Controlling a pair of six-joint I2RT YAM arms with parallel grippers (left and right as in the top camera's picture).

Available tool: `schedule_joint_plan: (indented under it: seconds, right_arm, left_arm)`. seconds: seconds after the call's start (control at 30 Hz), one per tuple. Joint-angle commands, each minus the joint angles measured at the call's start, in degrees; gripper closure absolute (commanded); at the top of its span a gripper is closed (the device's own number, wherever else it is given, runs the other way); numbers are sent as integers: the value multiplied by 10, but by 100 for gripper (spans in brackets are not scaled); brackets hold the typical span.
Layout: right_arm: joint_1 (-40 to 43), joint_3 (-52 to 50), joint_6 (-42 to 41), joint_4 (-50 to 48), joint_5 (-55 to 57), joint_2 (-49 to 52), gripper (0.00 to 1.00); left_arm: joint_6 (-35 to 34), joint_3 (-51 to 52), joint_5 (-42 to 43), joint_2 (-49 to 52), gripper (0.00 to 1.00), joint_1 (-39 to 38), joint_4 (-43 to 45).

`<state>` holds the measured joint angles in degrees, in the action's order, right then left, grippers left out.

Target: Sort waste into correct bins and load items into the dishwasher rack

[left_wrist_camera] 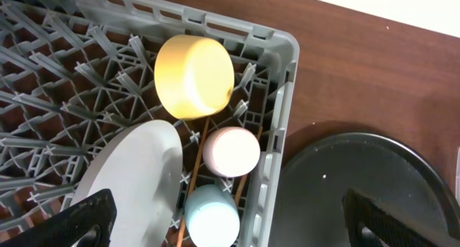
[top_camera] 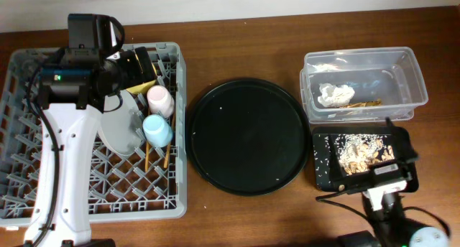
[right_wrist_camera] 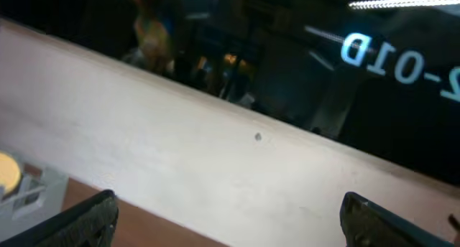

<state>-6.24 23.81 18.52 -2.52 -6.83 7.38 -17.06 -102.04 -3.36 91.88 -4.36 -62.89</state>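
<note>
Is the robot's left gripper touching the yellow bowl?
Apart. In the left wrist view the open left gripper has its fingers at the bottom corners, and the yellow bowl lies in the rack well above them, with rack showing between.

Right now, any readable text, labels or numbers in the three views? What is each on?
"D10-2", roughly: pale glowing characters, tilted and cut off by the frame edge, on the dark glossy panel in the right wrist view.
White sticker on the right arm, overhead view: too small to read.
Left wrist view: none.
</note>
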Motion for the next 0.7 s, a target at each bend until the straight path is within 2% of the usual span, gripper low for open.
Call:
schedule_joint_plan:
  seconds: [0.0, 0.1, 0.23, 0.43, 0.57, 0.67]
  right_arm:
    - [12, -96, -41, -65, 9, -52, 1]
    - [12, -158, -41, -125, 8, -63, 1]
    - [12, -225, -45, -154, 0, -67, 1]
    - [33, -235, -56, -71, 0, -72, 1]
    - [71, -235, -56, 56, 0, -72, 1]
    - [85, -235, -62, 67, 21, -72, 1]
  left_arm:
    - [9, -9, 4, -1, 1, 1, 0]
    - [9, -9, 4, -1, 1, 1, 0]
    - [9, -9, 4, -1, 1, 1, 0]
    - [9, -9, 4, -1, 1, 1, 0]
    - [9, -9, 4, -1, 1, 1, 0]
    - [9, -9, 4, -1, 1, 1, 0]
